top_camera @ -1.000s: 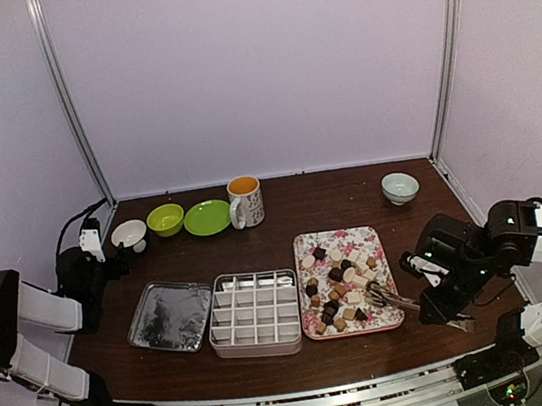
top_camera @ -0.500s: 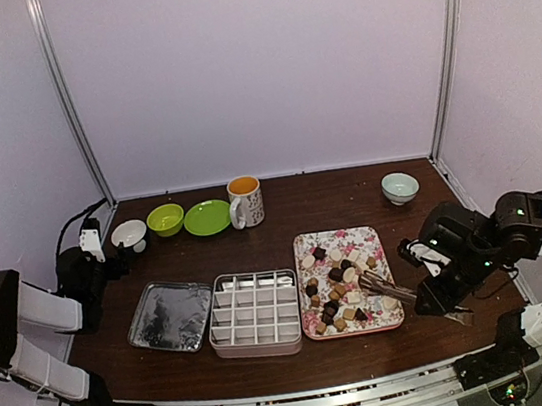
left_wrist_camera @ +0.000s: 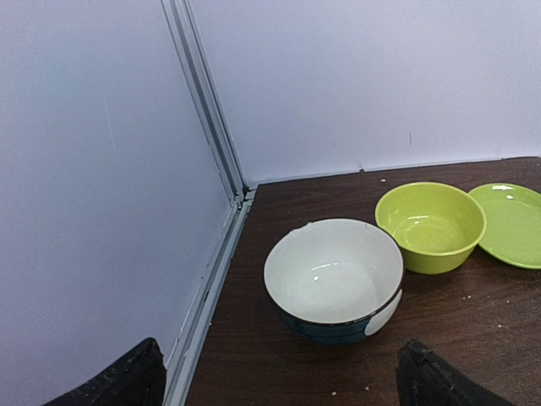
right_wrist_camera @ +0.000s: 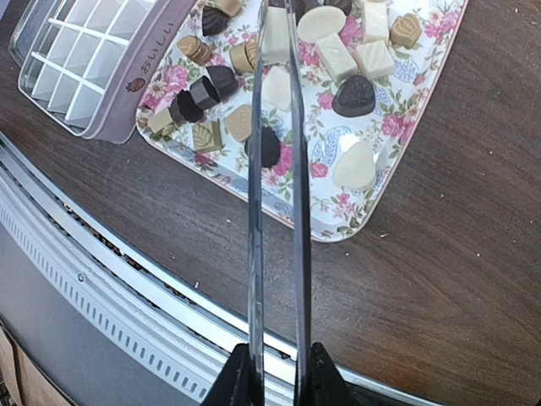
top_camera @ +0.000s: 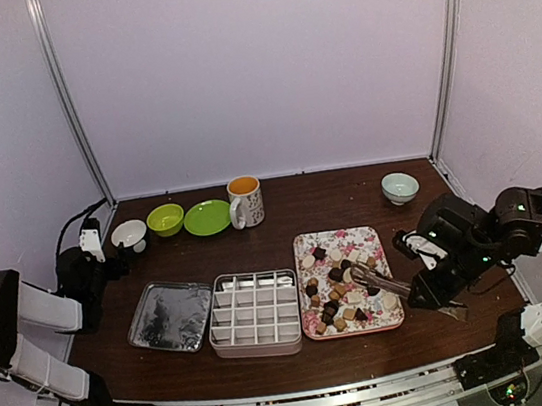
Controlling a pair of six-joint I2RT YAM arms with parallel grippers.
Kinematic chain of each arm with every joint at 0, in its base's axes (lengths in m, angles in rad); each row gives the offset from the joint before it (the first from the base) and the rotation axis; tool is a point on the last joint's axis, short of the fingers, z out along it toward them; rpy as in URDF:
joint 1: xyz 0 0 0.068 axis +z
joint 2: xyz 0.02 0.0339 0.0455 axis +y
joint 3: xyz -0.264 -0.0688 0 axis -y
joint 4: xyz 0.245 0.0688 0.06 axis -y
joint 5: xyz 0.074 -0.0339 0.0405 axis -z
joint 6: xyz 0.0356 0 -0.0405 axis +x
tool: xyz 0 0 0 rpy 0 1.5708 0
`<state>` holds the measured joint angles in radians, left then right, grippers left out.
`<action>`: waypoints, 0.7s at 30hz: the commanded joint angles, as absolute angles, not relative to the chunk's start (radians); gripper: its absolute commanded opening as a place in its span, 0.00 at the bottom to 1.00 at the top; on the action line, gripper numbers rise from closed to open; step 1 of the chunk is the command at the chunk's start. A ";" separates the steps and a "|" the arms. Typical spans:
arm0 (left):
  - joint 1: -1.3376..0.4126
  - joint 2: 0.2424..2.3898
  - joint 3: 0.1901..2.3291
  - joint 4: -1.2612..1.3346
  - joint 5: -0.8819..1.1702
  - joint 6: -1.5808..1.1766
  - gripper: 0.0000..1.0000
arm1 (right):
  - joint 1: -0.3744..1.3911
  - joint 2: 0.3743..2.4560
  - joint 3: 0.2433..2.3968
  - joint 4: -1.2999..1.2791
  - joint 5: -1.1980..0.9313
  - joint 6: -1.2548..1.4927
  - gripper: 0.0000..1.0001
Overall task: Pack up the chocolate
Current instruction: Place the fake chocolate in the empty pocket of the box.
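Note:
Several small chocolates (top_camera: 342,289), dark brown, tan and cream-white, lie on the pink floral tray (top_camera: 341,232). They also show in the right wrist view (right_wrist_camera: 353,95). My right gripper (top_camera: 420,295) (right_wrist_camera: 275,376) is shut on thin metal tongs (top_camera: 372,278) (right_wrist_camera: 256,211). The tongs reach out over the middle of the tray, a little apart, and their tips run out of the top of the wrist view. The white compartment box (top_camera: 254,313) (right_wrist_camera: 84,59) stands left of the tray. My left gripper (top_camera: 107,256) (left_wrist_camera: 279,389) is open and empty at the far left.
A metal lid (top_camera: 170,316) lies left of the box. At the back stand a white bowl (top_camera: 129,234) (left_wrist_camera: 334,279), a green bowl (top_camera: 165,219) (left_wrist_camera: 431,224), a green plate (top_camera: 207,217), a mug (top_camera: 245,200) and a pale blue bowl (top_camera: 400,187).
My right gripper has moved up a little, keeping the tongs over the tray. The left arm has not moved.

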<state>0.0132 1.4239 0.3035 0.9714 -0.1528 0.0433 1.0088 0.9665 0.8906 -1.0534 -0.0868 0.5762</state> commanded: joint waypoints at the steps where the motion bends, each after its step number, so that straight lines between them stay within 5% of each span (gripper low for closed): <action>1: 0.020 1.425 0.325 1.025 -0.155 0.037 0.98 | 1.014 1.003 0.962 -0.964 -0.038 0.552 0.20; 21: 0.020 1.425 0.326 1.023 -0.155 0.036 0.98 | 1.014 1.295 1.068 -0.646 -0.173 0.445 0.19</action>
